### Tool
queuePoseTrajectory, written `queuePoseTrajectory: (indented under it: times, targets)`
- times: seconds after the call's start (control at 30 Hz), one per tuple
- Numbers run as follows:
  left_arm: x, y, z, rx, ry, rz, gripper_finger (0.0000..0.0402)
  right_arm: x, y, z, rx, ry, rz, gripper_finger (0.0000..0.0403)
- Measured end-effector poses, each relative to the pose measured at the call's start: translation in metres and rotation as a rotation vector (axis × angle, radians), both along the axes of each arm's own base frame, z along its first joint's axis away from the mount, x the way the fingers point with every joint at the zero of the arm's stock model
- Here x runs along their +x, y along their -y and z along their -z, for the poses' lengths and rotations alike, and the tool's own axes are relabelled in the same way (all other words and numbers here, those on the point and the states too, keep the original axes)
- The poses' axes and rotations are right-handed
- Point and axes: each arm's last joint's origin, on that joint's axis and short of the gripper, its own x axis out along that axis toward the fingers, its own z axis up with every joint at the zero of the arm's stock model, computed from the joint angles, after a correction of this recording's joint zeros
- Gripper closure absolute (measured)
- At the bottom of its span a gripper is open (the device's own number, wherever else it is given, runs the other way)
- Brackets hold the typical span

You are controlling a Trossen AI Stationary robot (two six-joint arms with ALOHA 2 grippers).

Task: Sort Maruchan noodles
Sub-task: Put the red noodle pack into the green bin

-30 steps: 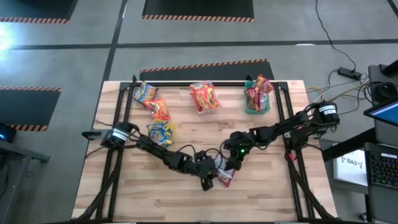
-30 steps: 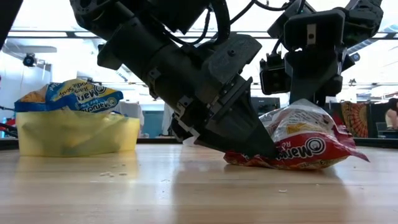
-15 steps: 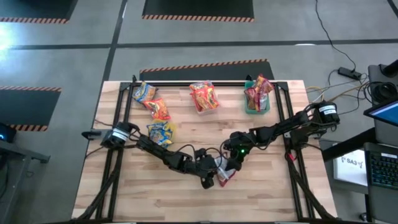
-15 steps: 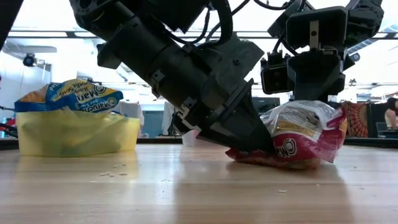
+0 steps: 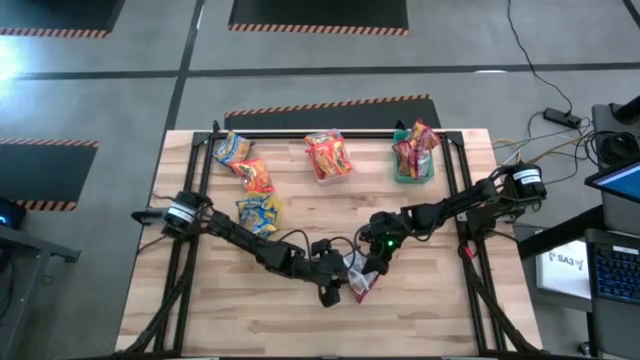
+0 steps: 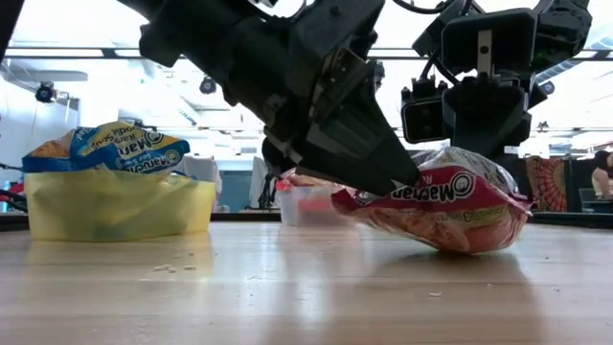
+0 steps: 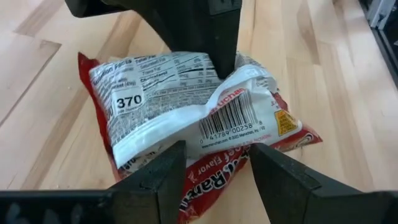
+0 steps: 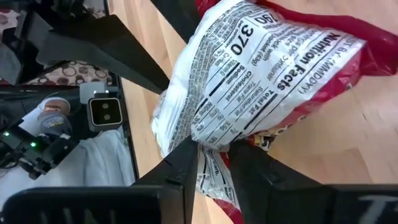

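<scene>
now the right gripper [image 8: 211, 163] pinches one end of a red packet [image 6: 436, 206] at the table's near middle; the left gripper [image 7: 214, 165] has raised the other end between its part-open fingers. likely next: lift it toward the green tub [image 5: 412, 166].

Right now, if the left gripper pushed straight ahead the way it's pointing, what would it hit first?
Most likely the red noodle packet, already between the left gripper's fingers. The right gripper pinches that packet's far edge just beyond, though depth is hard to judge.
</scene>
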Motion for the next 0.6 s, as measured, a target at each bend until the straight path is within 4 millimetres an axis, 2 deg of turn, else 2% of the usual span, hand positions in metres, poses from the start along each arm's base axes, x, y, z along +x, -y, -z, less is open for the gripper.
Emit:
queuePoseTrajectory:
  times: [0.33,0.6]
  targets:
    - [-0.002,-0.001,-0.002,0.01,-0.019,-0.003,0.0238,0.0,0.0,0.0,-0.002,-0.001,0.0,0.0385]
    - [-0.014,-0.001,-0.035,0.065,-0.004,-0.013,0.0238,0.0,0.001,0.0,-0.002,-0.005,0.002,0.0394]
